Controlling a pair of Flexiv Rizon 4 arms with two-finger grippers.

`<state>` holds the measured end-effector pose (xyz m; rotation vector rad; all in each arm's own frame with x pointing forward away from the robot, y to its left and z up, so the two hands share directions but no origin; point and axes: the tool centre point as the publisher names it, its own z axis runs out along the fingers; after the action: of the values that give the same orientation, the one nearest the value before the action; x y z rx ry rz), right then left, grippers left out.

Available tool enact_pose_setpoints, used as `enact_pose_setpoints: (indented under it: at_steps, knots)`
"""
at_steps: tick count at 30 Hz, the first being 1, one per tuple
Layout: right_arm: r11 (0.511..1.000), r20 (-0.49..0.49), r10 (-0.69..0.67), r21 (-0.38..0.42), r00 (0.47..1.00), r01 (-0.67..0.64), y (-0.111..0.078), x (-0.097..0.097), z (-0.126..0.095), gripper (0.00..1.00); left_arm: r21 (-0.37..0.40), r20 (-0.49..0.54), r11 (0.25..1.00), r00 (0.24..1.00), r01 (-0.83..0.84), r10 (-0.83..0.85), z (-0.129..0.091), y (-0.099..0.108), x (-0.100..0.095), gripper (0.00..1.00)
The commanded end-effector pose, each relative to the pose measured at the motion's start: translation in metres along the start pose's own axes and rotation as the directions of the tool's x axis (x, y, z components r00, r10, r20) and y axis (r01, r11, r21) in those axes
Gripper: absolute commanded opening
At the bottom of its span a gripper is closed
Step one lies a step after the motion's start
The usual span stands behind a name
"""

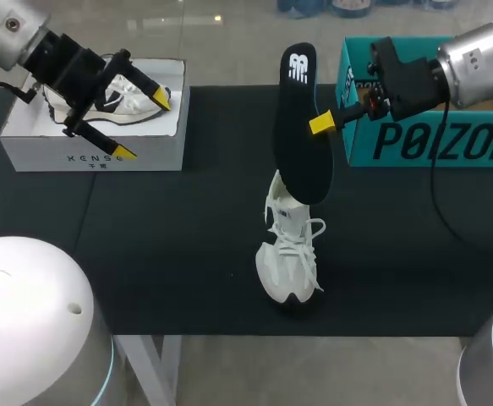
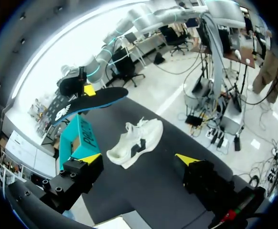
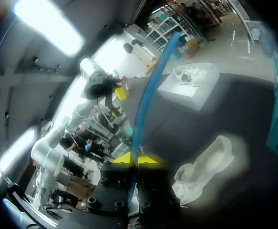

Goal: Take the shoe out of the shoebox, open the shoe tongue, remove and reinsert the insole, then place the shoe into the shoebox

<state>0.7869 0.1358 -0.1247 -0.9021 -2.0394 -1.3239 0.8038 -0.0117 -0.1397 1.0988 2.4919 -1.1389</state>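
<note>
While the right end effector [image 1: 319, 123] grips the insole [image 1: 301, 139], the shoe [image 1: 290, 254] lies below.

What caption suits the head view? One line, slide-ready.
Right gripper holds the black foam insole above the white lace-up sneaker on the black mat; open left gripper at the white cardboard shoebox.

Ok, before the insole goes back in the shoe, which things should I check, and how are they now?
1. Grip: right jaws shut on insole, ok.
2. Clearance: insole in the air, apart from shoe, ok.
3. Support: shoe unheld, left jaws open over white box, not ok.
4. Opening: whether the shoe gapes wide enough, cannot tell.
</note>
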Motion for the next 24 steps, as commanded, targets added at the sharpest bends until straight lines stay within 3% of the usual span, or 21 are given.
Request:
enact_pose_setpoints:
  at_steps: [1, 12, 24]
  knots:
    - [1.000, 0.002, 0.001, 0.001, 1.000, -0.001, 0.000, 0.000, 0.001, 0.00, -0.005, -0.002, 1.000, 1.000, 0.001, -0.001, 0.000, -0.001, 0.001, 1.00]
    - [1.000, 0.009, 0.003, 0.002, 1.000, -0.003, 0.001, -0.002, 0.000, 0.00, -0.005, -0.002, 1.000, 1.000, 0.001, -0.001, 0.000, -0.001, 0.001, 1.00]
    - [0.999, 0.102, -0.022, -0.031, 0.995, 0.026, 0.034, -0.081, 0.010, 0.00, -0.005, -0.002, 1.000, 1.000, 0.001, -0.001, 0.000, -0.001, 0.001, 1.00]
